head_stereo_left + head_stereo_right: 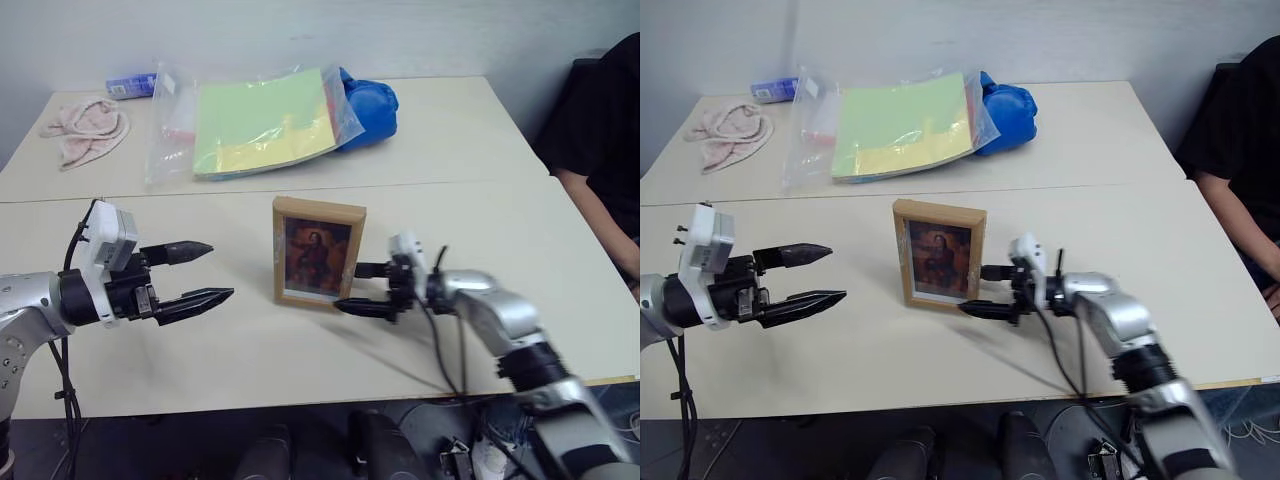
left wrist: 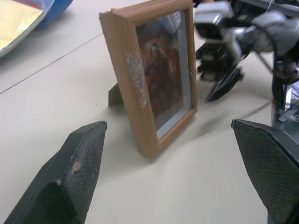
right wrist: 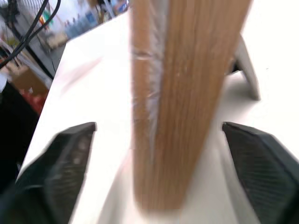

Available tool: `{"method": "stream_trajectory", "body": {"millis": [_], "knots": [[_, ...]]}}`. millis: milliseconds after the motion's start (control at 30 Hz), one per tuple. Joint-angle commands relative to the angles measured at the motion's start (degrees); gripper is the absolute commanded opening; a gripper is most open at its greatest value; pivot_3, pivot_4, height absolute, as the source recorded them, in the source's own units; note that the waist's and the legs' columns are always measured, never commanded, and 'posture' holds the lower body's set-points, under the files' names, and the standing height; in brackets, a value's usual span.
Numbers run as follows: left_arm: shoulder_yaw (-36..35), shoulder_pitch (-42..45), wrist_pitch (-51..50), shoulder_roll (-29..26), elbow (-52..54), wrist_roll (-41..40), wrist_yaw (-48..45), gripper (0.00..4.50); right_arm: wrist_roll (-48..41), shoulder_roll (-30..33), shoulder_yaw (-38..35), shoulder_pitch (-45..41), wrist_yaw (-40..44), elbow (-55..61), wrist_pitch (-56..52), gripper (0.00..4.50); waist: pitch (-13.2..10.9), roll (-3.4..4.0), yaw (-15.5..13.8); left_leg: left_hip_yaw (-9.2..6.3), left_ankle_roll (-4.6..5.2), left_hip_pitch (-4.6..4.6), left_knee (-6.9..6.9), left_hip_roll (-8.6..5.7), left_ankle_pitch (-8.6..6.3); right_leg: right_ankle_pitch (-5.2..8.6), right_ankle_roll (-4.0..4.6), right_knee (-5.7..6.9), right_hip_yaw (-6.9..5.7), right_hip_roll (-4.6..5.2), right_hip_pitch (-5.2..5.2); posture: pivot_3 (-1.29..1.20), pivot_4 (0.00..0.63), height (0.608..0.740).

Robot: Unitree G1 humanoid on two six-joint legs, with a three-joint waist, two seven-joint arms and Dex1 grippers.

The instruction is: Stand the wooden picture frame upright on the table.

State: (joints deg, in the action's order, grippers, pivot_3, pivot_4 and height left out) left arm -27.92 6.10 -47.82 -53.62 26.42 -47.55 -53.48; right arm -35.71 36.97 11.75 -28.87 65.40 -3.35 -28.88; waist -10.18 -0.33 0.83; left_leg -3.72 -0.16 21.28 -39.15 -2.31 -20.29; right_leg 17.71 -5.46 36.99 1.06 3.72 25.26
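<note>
Your frame [image 1: 318,251] stands upright on the worktop [image 1: 500,200]; both jaws are apart, gripping nothing, so only backing away remains.

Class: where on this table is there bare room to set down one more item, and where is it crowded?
Bare: the table's far right, past the blue object; also the near strip before the frame. Crowded: far left, with cloth, bag, and both grippers flanking the frame.
</note>
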Motion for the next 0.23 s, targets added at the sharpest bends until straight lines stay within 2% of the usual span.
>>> {"method": "stream_trajectory", "body": {"millis": [33,133,233], "knots": [[-1.41,0.41,0.95,-2.33,0.18,-0.47,-1.36,4.5,-8.71,11.4,-10.27,-0.52,8.31,8.04,-8.88,4.47,-0.01,0.01,-0.56,0.0,0.02,0.0,0.0,-0.01,-0.01,0.0,0.0,-0.02,0.01,0.01,-0.01,0.0,0.15,0.74],[-2.05,1.0,0.97,-3.46,-0.43,-0.94,-1.88,4.5,-14.82,17.17,-15.66,-1.63,11.56,9.19,-15.74,4.47,-0.01,0.01,-0.53,0.02,0.06,-0.12,0.01,0.04,-0.03,0.0,0.0,-0.02,0.02,-0.01,-0.11,0.0,0.15,0.74],[-2.91,0.9,0.44,-4.22,-0.69,-2.24,-2.92,4.5,-16.36,18.16,-17.87,-1.22,11.73,10.98,-17.71,4.47,-0.01,0.01,-0.47,0.03,0.02,-0.18,0.07,0.18,-0.04,-0.01,0.08,-0.02,0.03,-0.17,-0.12,0.0,0.15,0.74]]}}
